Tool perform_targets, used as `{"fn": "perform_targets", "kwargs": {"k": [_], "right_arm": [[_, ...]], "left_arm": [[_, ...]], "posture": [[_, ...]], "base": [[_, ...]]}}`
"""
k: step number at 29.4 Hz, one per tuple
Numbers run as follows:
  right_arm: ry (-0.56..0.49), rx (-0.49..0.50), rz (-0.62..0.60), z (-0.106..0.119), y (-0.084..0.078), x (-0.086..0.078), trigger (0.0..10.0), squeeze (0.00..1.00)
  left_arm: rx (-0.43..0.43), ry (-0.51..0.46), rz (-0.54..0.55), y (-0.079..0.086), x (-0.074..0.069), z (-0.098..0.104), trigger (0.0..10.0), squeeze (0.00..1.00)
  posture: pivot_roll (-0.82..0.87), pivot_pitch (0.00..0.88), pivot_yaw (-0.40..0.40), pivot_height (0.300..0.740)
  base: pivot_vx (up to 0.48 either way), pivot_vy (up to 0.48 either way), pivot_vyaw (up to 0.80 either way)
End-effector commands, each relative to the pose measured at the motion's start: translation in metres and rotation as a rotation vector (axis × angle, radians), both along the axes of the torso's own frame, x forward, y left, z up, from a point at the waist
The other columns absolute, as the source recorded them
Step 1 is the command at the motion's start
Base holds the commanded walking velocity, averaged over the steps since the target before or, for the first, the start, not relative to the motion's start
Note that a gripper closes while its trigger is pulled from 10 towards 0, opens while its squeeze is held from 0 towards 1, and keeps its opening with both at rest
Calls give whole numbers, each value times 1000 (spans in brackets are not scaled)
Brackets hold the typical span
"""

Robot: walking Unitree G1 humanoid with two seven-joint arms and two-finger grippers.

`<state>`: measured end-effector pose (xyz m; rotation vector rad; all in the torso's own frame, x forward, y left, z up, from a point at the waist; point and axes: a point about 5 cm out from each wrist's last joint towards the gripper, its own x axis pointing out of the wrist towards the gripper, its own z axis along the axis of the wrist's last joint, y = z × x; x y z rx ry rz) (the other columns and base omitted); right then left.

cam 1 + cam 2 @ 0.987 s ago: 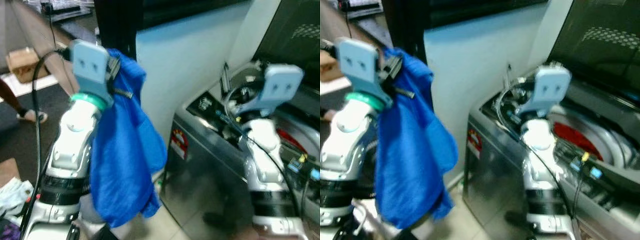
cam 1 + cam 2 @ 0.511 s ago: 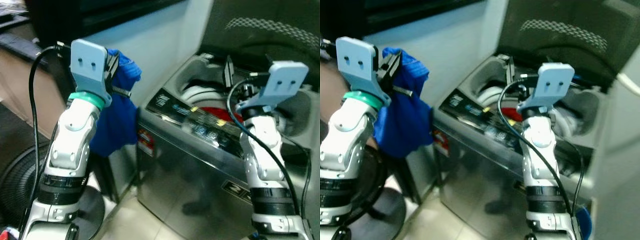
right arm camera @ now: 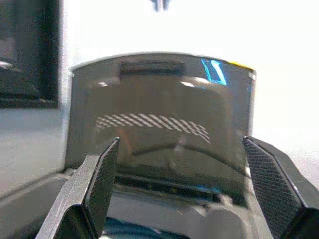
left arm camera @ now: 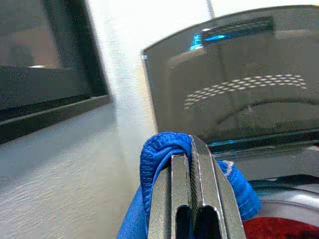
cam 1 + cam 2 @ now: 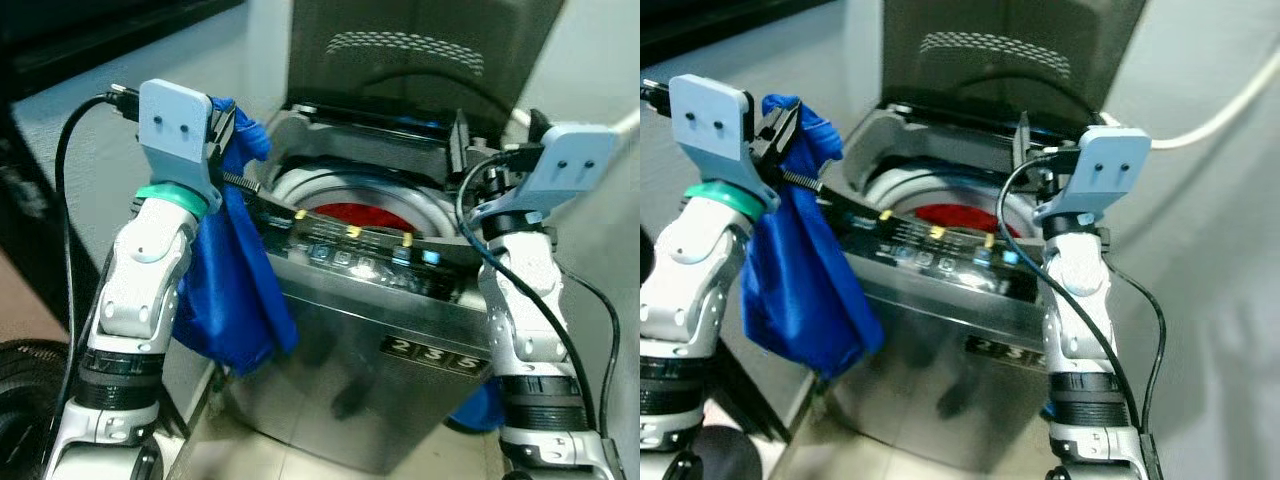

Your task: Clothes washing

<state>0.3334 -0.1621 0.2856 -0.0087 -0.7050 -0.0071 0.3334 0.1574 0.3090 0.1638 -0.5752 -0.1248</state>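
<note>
**Q:** Garment first, where is it?

**A:** The blue garment [image 5: 232, 290] hangs from the left gripper [image 5: 228, 128], raised at the left front corner of the top-loading washing machine [image 5: 360, 390]. Most of the cloth drapes down outside the machine, against its left side, reaching about halfway down the steel front. A small bunch of fabric pokes up above the fingers.

**Q:** How are the left jaws?

**A:** Clenched on the garment. In the left wrist view the two grey fingers [image 4: 182, 199] lie pressed together with blue cloth folded around and over their tips.

**Q:** And the right gripper?

**A:** The right gripper [image 3: 179, 164] is held up at the right front of the machine, above the control panel [image 5: 370, 255]. Its fingers are spread wide apart with nothing between them, and they frame the raised lid [image 3: 159, 114].

**Q:** What of the washer itself?

**A:** The dark lid stands upright at the back, so the tub is uncovered. Inside the pale drum rim [image 5: 330, 185] something red [image 5: 365, 215] lies low in the drum. I cannot tell what it is. The panel has small lit buttons along the front edge.

**Q:** Anything beside it?

**A:** A white hose [image 5: 1230, 105] runs along the wall at the right.
</note>
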Motion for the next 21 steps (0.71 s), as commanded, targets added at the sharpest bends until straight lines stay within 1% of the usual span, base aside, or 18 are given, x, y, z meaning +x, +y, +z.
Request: {"fn": "perform_targets", "kwargs": {"k": [1,8,11,19,21], "right_arm": [[5,13,-11,-1,-4,0,10000,0],[1,23,0,0,-3,0,10000,0],[-4,20,2,1,-2,0,10000,0],[-3,13,8,1,-1,0,10000,0],[1,11,11,1,-1,1,10000,0]], "left_arm": [[-2,-14,-18,-4,-2,2,10000,0],[-18,-26,-5,-2,-2,4,10000,0],[-35,-31,3,-1,-2,5,10000,0],[-41,-33,8,0,-2,6,10000,0],[-41,-33,8,0,-2,5,10000,0]], "posture": [[64,0,41,740],[66,0,35,740],[67,0,33,740],[64,0,29,740],[64,0,29,740]], "base": [[0,0,-800],[0,0,-800],[405,254,0],[421,0,0],[424,0,-406]]}}
